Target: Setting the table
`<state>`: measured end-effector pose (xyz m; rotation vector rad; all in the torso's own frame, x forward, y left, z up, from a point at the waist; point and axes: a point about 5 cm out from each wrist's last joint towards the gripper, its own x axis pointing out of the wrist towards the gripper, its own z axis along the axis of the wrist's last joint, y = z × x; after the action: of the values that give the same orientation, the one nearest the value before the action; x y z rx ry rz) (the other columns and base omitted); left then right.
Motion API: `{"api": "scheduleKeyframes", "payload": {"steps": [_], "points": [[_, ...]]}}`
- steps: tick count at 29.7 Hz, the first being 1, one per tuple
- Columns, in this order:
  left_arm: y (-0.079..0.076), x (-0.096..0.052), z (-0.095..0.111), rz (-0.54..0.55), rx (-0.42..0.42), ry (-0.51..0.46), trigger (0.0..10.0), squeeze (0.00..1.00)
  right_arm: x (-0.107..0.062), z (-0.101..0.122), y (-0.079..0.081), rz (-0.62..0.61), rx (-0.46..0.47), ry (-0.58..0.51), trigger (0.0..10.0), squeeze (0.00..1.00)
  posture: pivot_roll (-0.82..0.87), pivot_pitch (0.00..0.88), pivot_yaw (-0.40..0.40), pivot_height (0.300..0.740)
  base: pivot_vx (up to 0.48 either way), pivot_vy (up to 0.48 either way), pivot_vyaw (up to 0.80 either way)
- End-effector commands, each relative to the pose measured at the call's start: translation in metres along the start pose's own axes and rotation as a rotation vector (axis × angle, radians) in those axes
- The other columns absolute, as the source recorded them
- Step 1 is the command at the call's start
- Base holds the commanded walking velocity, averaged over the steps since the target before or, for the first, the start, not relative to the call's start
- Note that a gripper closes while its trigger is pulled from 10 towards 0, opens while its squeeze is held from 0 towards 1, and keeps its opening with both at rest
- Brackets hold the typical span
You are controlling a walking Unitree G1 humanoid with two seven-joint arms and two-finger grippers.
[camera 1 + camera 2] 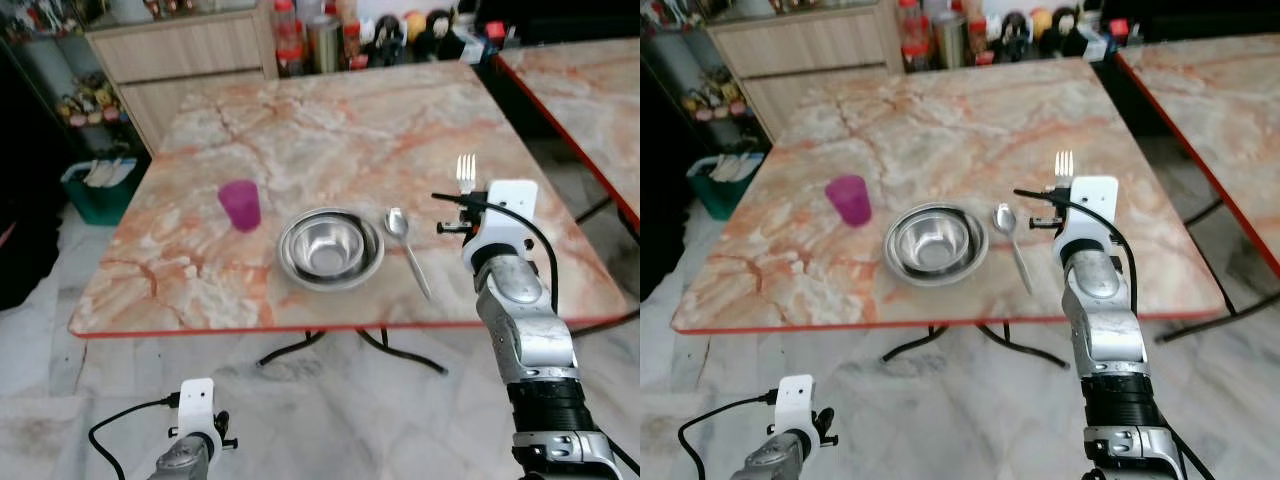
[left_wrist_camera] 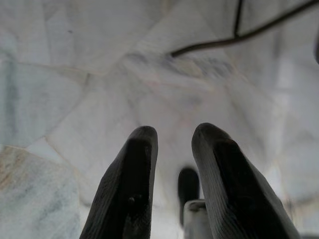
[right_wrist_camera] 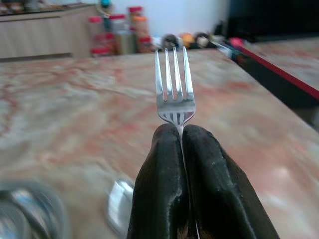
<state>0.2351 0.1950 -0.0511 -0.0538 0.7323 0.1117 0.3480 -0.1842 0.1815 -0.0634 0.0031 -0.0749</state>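
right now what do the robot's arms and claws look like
Both arms are silver metal with a white block at the wrist trailing thin black cable. The right arm has a ribbed black band lower down. Each claw, left claw and right claw, is two long, rounded black fingers.

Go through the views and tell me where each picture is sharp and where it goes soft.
Left eye view: evenly lit, slightly soft on the bowl, spoon and purple cup. Right wrist view: the fork in the right end effector is sharp, the table behind blurs, nearest objects smeared. Left wrist view: the left end effector is fairly sharp, the floor hazy.
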Motion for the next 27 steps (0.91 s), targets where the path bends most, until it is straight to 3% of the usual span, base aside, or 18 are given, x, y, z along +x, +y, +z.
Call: {"api": "scheduleKeyframes", "payload": {"steps": [1,16,22,27], "points": [[0.010,-0.002,-0.006,0.027,-0.011,0.023,10.0,0.00,-0.001,0.001,0.009,0.027,0.006,-0.002,10.0,0.00,-0.04,0.086,0.061,0.740,0.000,0.000,0.00],[0.010,-0.002,-0.006,0.020,-0.002,0.030,10.0,0.00,-0.003,-0.002,0.001,0.010,-0.003,0.011,10.0,0.00,-0.04,0.087,0.061,0.740,0.000,0.000,0.00],[0.010,-0.001,-0.008,0.007,0.031,0.074,10.0,0.00,-0.004,-0.006,-0.005,-0.008,-0.005,0.024,10.0,0.00,-0.05,0.086,0.062,0.740,0.000,0.000,0.00],[0.013,-0.001,-0.008,0.056,0.057,0.092,10.0,0.00,-0.005,-0.004,-0.007,-0.012,-0.007,0.021,10.0,0.00,-0.05,0.089,0.063,0.740,0.000,0.000,0.00]]}}
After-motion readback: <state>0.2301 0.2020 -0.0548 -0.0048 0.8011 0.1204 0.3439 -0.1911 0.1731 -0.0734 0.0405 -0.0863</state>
